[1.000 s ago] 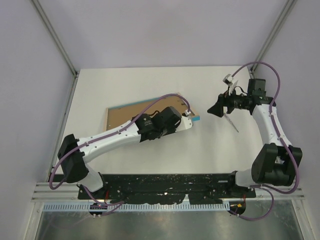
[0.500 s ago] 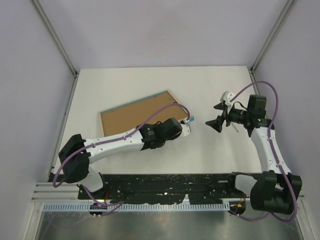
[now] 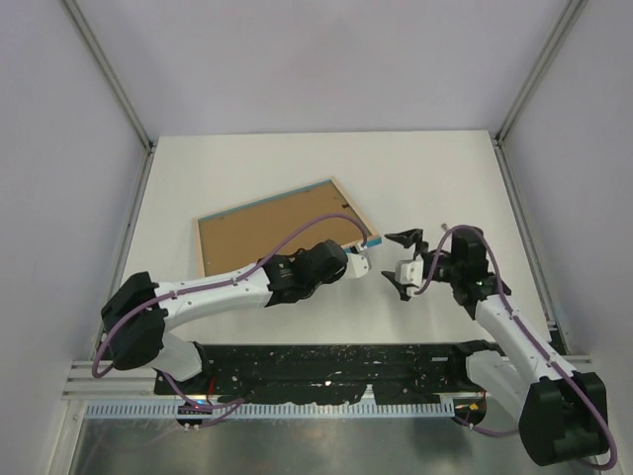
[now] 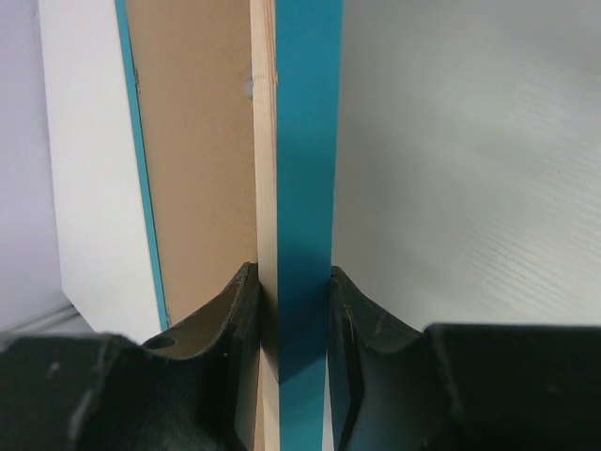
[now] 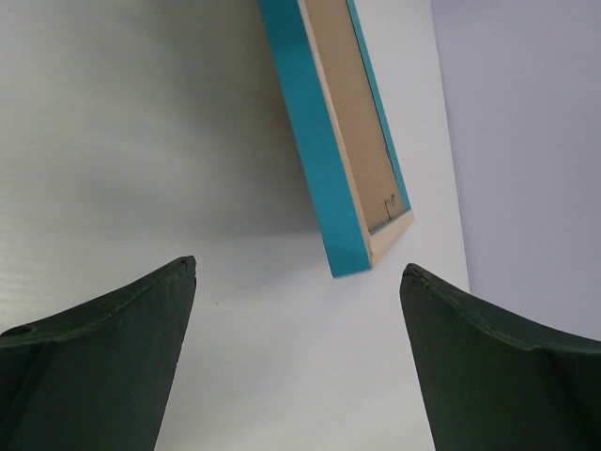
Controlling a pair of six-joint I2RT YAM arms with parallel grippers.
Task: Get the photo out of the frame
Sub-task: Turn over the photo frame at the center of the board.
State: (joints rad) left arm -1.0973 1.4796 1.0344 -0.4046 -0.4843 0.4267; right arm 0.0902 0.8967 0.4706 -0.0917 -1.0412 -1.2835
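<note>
Right gripper (image 3: 395,263) now wide, beside frame (image 3: 267,200)

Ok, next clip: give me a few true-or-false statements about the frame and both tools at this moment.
1. The left tool is clamped on the blue edge of the frame. True.
2. The right tool holds the photo. False: it is open and empty.
3. The brown backing board faces up. True.
4. The photo lies on the table beside the frame. False: no photo shows on the table.
</note>
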